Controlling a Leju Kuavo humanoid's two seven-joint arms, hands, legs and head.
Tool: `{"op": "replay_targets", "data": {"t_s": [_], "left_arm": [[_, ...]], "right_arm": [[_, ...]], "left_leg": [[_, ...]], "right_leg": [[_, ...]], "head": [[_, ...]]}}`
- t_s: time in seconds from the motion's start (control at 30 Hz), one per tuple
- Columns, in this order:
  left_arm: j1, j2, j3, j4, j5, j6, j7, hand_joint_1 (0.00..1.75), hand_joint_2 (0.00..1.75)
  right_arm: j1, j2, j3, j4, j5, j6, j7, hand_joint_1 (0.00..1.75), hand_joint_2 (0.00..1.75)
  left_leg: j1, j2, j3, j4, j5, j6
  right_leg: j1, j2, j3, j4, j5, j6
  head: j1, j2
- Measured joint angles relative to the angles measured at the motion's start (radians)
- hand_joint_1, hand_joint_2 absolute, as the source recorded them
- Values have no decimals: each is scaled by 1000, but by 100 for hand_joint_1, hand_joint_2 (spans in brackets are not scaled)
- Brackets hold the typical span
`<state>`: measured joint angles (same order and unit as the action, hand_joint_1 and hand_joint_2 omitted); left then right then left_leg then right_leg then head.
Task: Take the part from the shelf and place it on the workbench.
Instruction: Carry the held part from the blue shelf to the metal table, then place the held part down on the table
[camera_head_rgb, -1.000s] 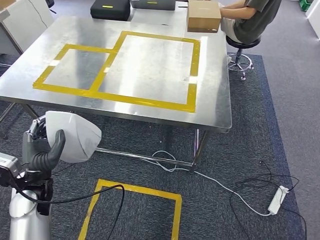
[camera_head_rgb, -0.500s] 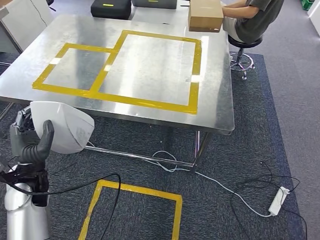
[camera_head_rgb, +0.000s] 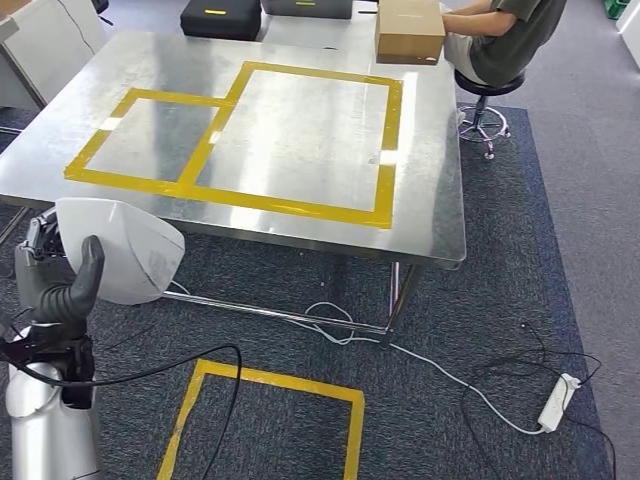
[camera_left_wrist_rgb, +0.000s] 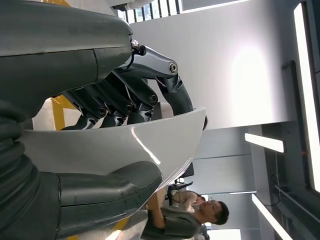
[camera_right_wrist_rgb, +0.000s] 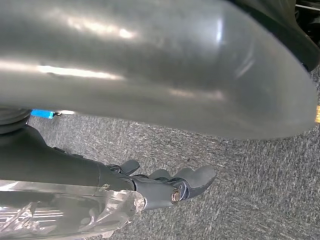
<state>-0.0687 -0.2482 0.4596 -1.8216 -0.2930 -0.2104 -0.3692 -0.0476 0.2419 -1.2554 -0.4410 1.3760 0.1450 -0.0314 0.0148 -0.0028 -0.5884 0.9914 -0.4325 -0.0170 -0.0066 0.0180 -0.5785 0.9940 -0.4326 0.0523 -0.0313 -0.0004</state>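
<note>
A white curved shell part (camera_head_rgb: 124, 250) is gripped by my left hand (camera_head_rgb: 64, 285) at the lower left, in front of and below the near edge of the metal workbench (camera_head_rgb: 302, 140). In the left wrist view the thumb lies on one side of the part (camera_left_wrist_rgb: 113, 145) and the dark fingers (camera_left_wrist_rgb: 124, 100) curl over the other side. The workbench top carries two yellow taped rectangles with nothing inside them. My right hand (camera_right_wrist_rgb: 162, 185) hangs over grey carpet with its fingers stretched out and holds nothing.
A cardboard box (camera_head_rgb: 408, 30) sits at the workbench's far right corner, black cases (camera_head_rgb: 220, 18) beyond the far edge. A person (camera_head_rgb: 506, 35) sits on a stool at the back right. A yellow taped square (camera_head_rgb: 264, 420), cables and a power strip (camera_head_rgb: 556, 400) lie on the carpet.
My left hand with the white part has moved left and slightly up in the head view. The view itself has shifted a little.
</note>
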Motion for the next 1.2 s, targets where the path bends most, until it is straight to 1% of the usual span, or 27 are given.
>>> {"op": "replay_targets", "data": {"t_s": [0.1,0.13,0.17,0.2,0.27,0.3,0.33,0.37,0.4,0.43,0.47,0.5,0.63,0.67,0.7,0.77,0.8,0.83,0.87,0.93,0.97,1.0,1.03,1.1,1.13,1.17,1.2], "left_arm": [[-8,6,2,7,-16,0,7,175,175],[-11,7,3,9,-19,0,8,175,175],[-15,7,4,12,-21,0,8,175,175],[-18,8,5,16,-23,0,9,175,175],[-22,11,8,25,-24,0,9,175,175],[-22,11,8,31,-24,-1,9,175,175],[-22,11,9,36,-23,-2,9,175,175],[-21,11,10,40,-23,-3,8,175,175],[-21,11,10,44,-22,-6,8,175,175],[-22,11,10,46,-21,-9,7,175,175],[-22,12,10,48,-20,-12,6,175,175],[-23,12,10,49,-19,-14,5,175,175],[-26,12,7,52,-17,-15,2,175,175],[-27,12,5,52,-17,-15,0,175,175],[-28,13,4,52,-17,-15,-1,175,175],[-28,14,3,54,-16,-14,-2,175,175],[-26,14,3,56,-16,-14,-2,175,175],[-24,15,4,58,-16,-14,-2,175,175],[-23,15,5,59,-16,-14,-2,175,175],[-23,16,6,61,-16,-14,-2,175,175],[-23,16,6,62,-16,-14,-2,175,175],[-23,16,6,64,-16,-15,-2,175,175],[-23,16,6,65,-15,-15,-2,175,175],[-23,16,6,66,-12,-16,-3,175,175],[-23,16,7,66,-11,-16,-4,175,175],[-24,17,8,66,-11,-16,-4,175,175],[-24,17,9,66,-10,-16,-5,175,175]], "right_arm": [[-2,0,0,3,1,5,-2,0,0],[-3,0,0,4,2,6,-3,0,0],[-4,-1,0,4,2,6,-4,0,0],[-3,-1,0,5,2,7,-4,0,0],[-1,-2,0,7,2,7,-4,0,0],[1,-2,-1,8,2,6,-3,0,0],[3,-3,-1,9,2,6,-3,0,0],[4,-4,-2,10,3,5,-2,0,0],[4,-6,-2,11,3,5,-2,0,0],[3,-6,-2,13,3,5,-2,0,0],[1,-7,-2,16,3,5,-2,0,0],[0,-7,-2,18,3,6,-2,0,0],[-1,-10,-3,21,3,6,-2,0,0],[-1,-10,-3,21,3,6,-2,0,0],[-1,-10,-3,21,3,5,-3,0,0],[-1,-10,-3,21,3,6,-2,0,0],[1,-10,-3,21,3,6,-2,0,0],[3,-10,-3,22,3,7,-2,0,0],[5,-10,-4,22,3,7,-2,0,0],[7,-10,-4,23,3,7,-2,0,0],[6,-11,-4,23,3,7,-2,0,0],[5,-11,-4,23,3,7,-2,0,0],[3,-12,-5,24,3,6,-2,0,0],[-1,-13,-5,24,4,5,-2,0,0],[-2,-13,-4,24,4,5,-2,0,0],[-4,-14,-4,25,5,4,-2,0,0],[-5,-14,-4,25,5,4,-2,0,0]], "left_leg": [[-2,0,7,-12,-4,15],[0,1,15,-22,-4,20],[3,1,24,-30,-3,24],[5,2,31,-34,-5,27],[5,3,42,-35,-15,28],[6,4,49,-34,-20,25],[7,3,58,-34,-26,20],[11,3,69,-33,-33,14],[14,2,82,-32,-42,6],[16,1,93,-31,-53,-4],[17,1,101,-28,-63,-13],[16,1,106,-28,-70,-21],[19,1,118,-30,-85,-45],[19,2,103,2,-97,-48],[19,2,70,58,-116,-50],[16,2,-33,209,-158,-51],[16,2,-81,263,-159,-50],[16,2,-112,282,-136,-48],[15,2,-125,261,-89,-46],[14,2,-105,149,28,-41],[12,3,-84,90,55,-39],[10,3,-68,53,57,-35],[7,3,-55,34,39,-29],[7,-1,-35,17,7,-13],[7,-3,-24,13,-4,-5],[7,-5,-11,13,-15,3],[6,-6,4,12,-27,9]], "right_leg": [[-4,-1,4,-6,-3,12],[-5,-3,-1,8,-13,14],[-5,-5,-17,45,-30,15],[-6,-7,-46,104,-55,16],[-9,-8,-123,245,-103,19],[-10,-8,-150,286,-108,22],[-12,-9,-157,289,-93,24],[-15,-9,-145,251,-59,27],[-19,-11,-115,182,-15,31],[-20,-13,-83,114,12,36],[-21,-13,-55,61,26,34],[-20,-13,-39,34,25,27],[-15,-8,-22,29,-5,-17],[-16,-8,-14,26,-11,-26],[-17,-7,-5,23,-17,-33],[-16,-6,11,21,-35,-40],[-16,-5,23,21,-46,-40],[-15,-3,38,21,-58,-38],[-15,0,57,21,-72,-36],[-17,3,97,18,-104,-26],[-15,5,112,15,-120,-20],[-14,6,124,8,-133,-14],[-12,6,138,1,-140,-8],[-11,4,159,-6,-140,2],[-12,1,160,11,-133,6],[-12,-2,140,49,-130,9],[-12,-6,103,108,-133,12]], "head": [[-1,0],[1,0],[3,0],[4,0],[7,0],[6,0],[7,0],[7,0],[7,0],[9,0],[11,0],[11,0],[4,0],[2,0],[-2,0],[-7,0],[-8,0],[-8,0],[-9,0],[-10,0],[-12,0],[-14,0],[-13,0],[-9,0],[-6,0],[-4,0],[-3,0]]}}
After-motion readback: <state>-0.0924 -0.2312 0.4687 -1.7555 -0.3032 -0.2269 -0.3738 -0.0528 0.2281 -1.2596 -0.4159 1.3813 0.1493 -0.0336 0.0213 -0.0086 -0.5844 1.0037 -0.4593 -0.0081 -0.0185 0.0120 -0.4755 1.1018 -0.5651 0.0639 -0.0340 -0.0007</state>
